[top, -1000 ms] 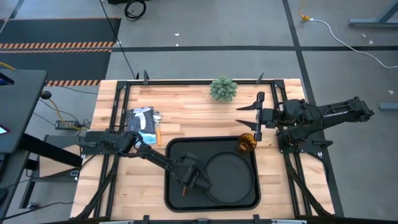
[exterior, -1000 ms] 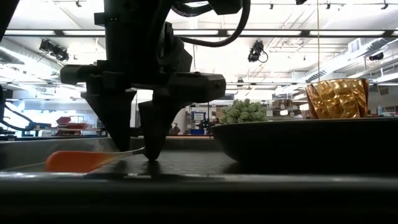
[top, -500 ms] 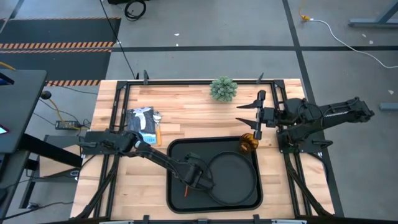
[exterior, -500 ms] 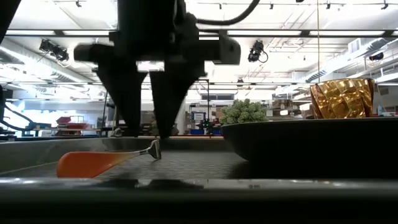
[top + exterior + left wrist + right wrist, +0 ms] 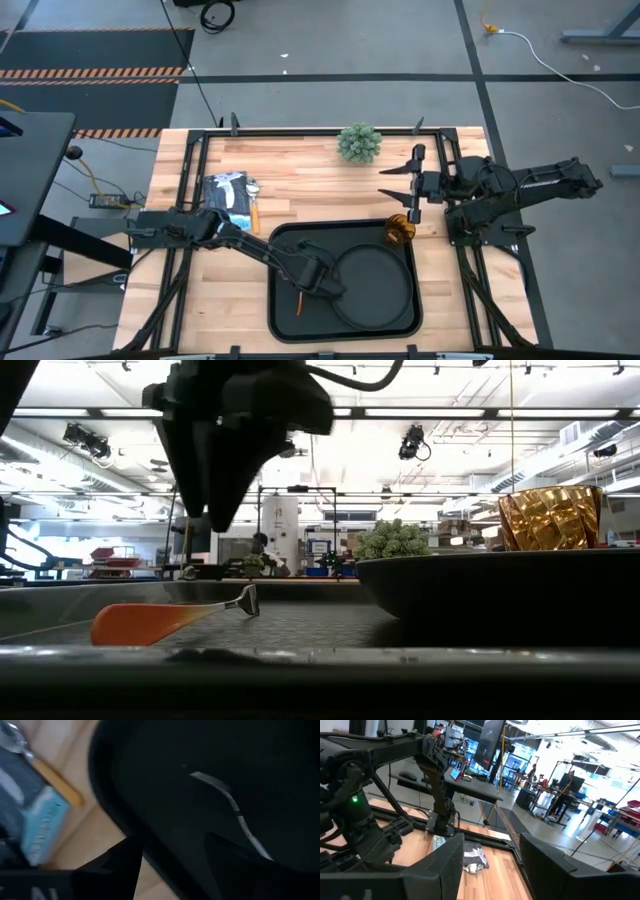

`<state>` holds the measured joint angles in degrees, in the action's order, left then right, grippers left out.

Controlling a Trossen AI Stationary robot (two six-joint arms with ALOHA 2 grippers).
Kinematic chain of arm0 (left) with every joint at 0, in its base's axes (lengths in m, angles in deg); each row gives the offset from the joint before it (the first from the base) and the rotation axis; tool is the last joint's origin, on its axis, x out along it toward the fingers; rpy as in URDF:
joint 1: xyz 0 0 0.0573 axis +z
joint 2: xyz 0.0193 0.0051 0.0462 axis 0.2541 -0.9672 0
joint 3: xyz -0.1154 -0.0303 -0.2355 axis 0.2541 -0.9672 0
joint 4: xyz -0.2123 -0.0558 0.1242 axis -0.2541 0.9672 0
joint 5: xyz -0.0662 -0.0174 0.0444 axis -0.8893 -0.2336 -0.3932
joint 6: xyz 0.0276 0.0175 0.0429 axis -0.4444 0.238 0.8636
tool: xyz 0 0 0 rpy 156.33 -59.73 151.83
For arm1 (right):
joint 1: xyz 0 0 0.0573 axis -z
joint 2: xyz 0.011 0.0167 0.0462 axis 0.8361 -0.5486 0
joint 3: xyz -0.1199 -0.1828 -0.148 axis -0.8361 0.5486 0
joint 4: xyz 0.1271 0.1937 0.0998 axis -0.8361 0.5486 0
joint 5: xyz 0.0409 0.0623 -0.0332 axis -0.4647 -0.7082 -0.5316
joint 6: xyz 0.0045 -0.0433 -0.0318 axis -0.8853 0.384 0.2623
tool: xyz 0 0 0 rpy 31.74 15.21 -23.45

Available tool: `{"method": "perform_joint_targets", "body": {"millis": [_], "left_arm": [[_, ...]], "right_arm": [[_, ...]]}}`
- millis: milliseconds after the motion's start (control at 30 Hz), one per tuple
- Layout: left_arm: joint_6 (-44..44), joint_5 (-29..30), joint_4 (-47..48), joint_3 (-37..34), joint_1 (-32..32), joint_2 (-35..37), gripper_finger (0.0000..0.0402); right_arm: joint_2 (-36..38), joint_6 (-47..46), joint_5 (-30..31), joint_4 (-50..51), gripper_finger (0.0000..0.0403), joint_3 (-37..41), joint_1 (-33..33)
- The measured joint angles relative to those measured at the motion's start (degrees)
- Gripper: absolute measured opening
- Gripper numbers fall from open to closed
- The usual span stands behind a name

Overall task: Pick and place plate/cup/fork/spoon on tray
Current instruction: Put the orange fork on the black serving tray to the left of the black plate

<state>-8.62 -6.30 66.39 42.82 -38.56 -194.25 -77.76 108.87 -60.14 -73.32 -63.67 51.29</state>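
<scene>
The black tray (image 5: pixel 285 245) lies in the middle near part of the table. The round black plate (image 5: pixel 375 285) lies flat on its right half. The amber cup (image 5: pixel 399 229) stands upright at its far right corner. The fork (image 5: pixel 150 622) lies on the tray's left half, orange handle (image 5: pixel 298 302) toward the near edge and tines (image 5: pixel 212 781) slightly raised. My left gripper (image 5: pixel 320 280) hangs open above the fork and touches nothing. The spoon (image 5: pixel 55 780) lies on the wood left of the tray. My right gripper (image 5: pixel 405 187) is open and empty over the table's far right.
A grey and blue packet (image 5: pixel 228 192) lies on the table's left, next to the spoon. A small green plant (image 5: pixel 359 142) stands at the far edge. Black frame rails run along the table's sides. Bare wood shows left of the tray.
My left gripper has risen straight up off the fork, which stays lying on the tray. The tray with its load has shifted slightly toward the table's right.
</scene>
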Motion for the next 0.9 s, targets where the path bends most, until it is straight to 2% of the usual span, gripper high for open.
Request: {"method": "perform_joint_targets", "body": {"millis": [267,500,700,900], "left_arm": [[8.1,3.0,0.0,-0.2,1.1,1.2,0.0217],[15.0,7.0,0.1,-0.2,2.0,1.4,0.0199],[19.6,17.5,0.0,-0.2,2.8,1.4,0.0184],[24.2,16.5,0.1,-0.2,4.6,1.4,0.0166]], "right_arm": [[-3.3,-1.5,-0.1,0.1,0.0198,0.0,0.0],[-6.2,-2.0,-0.1,0.0,0.0198,0.0,0.0],[-8.6,-3.8,-0.1,-1.4,0.0197,0.0,0.0],[-9.8,-4.1,-0.1,0.4,0.0196,0.0,0.0]]}}
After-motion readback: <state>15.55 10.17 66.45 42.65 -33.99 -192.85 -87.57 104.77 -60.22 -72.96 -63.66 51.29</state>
